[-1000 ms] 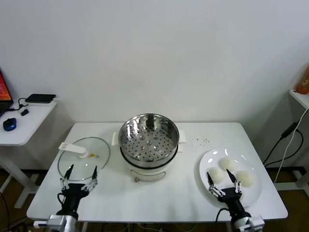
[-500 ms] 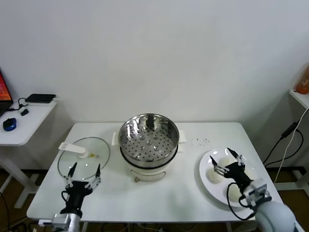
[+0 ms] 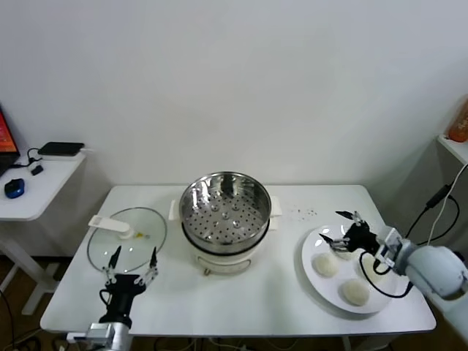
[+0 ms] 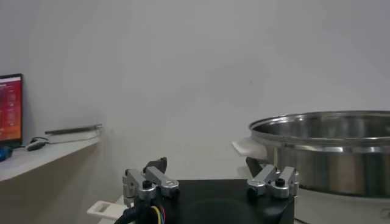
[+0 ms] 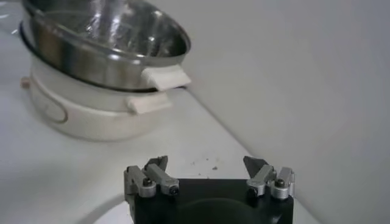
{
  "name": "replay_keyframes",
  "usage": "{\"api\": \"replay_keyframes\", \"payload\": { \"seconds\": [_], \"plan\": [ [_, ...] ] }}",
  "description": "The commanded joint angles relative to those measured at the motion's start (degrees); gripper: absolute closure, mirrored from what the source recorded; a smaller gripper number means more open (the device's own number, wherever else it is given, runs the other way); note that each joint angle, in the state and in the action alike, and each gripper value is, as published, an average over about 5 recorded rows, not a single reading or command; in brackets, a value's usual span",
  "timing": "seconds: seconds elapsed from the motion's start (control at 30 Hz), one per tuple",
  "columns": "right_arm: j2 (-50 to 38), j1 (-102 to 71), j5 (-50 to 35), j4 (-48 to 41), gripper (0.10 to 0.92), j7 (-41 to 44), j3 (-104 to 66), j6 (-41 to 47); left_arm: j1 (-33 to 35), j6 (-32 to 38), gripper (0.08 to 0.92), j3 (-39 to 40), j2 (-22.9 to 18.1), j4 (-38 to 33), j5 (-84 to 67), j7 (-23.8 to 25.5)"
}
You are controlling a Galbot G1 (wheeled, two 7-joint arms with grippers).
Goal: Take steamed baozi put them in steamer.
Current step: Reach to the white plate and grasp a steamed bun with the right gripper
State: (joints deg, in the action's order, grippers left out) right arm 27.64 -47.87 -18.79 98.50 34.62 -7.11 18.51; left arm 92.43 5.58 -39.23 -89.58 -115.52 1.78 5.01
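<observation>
Four baozi (image 3: 325, 265) show on the plate (image 3: 322, 245); right gripper (image 3: 341, 232) hovers released at its 12 o'clock edge; left gripper (image 3: 132, 262) released, at the steamer's (image 3: 225, 208) 8 o'clock.

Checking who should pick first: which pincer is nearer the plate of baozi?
Right. The right pincer hovers open over the far edge of the plate, by the baozi. The left pincer is across the table, near the glass lid.

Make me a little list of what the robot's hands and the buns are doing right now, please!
right gripper: open, over the far side of the plate, holding nothing
left gripper: open, idle near the table's front edge by the glass lid
baozi: two plainly visible on the plate, two others partly hidden
steamer: empty, lid off
</observation>
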Motion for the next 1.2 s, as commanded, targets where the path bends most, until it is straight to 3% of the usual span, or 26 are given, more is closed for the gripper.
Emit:
{"api": "replay_keyframes", "payload": {
  "seconds": [0.03,0.23,0.47,0.8,1.2],
  "plan": [
    [-6.65,21.32,1.03,-6.83,0.203,15.67,16.55,0.66,-0.44,0.14,0.177,0.14,-0.34,0.35,0.12,-0.31],
    [-4.57,42.44,2.48,-14.74,0.203,26.95,37.6,-2.5,-0.56,-0.4,0.177,0.21,-0.17,0.37,-0.04,-0.32],
    [-1.9,56.42,6.44,-23.5,0.203,33.35,57.06,-6.05,-0.12,-0.98,0.177,0.28,0.81,0.02,-0.34,-0.19],
    [5.2,65.18,9.66,-33.3,0.203,35.38,69.45,-8.74,-0.01,-2.04,0.177,-0.22,1.62,-1.53,-2.17,1.76],
    [13.88,62.28,14.51,-41.78,0.203,32.02,70.13,-11.0,0.48,-2.08,0.177,0.08,4.6,-1.74,-4.13,1.75]
  ]
}}
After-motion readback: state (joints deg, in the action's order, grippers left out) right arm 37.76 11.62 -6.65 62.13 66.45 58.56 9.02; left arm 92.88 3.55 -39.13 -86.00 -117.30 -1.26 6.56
